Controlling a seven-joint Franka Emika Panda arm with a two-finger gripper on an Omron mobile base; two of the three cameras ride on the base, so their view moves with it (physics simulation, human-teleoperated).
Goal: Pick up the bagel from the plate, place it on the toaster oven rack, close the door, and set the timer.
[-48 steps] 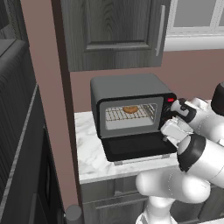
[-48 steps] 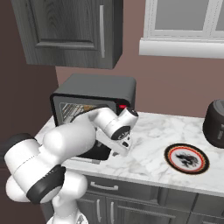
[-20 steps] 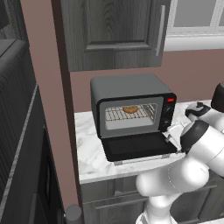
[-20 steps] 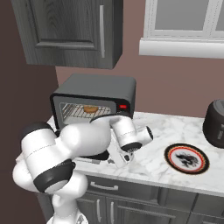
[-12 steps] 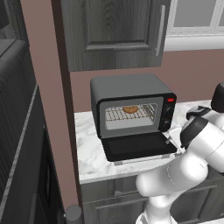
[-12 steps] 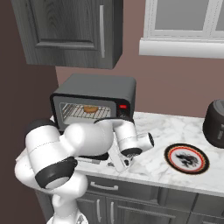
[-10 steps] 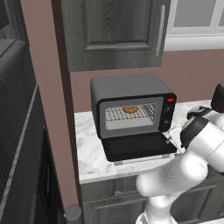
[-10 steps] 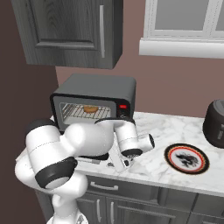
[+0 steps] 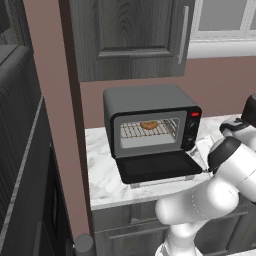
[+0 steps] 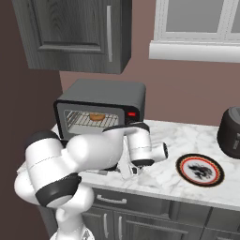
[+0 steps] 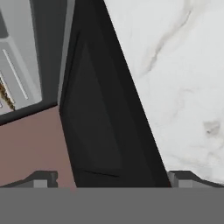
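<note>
The bagel (image 9: 148,125) lay on the toaster oven rack (image 9: 145,131) inside the black toaster oven (image 9: 150,125), toward the far middle of the grid. The door (image 9: 159,166) hung fully open, lying flat over the marble counter (image 9: 102,172) in front of the oven's mouth. The pincer (image 10: 130,170) was low at the right end of the door, just above the counter, its fingers standing wide apart with nothing between them; in the hand view the door's dark edge ran between the two tips. The plate (image 10: 199,169) sat bare on the counter, well to the right of the oven.
</note>
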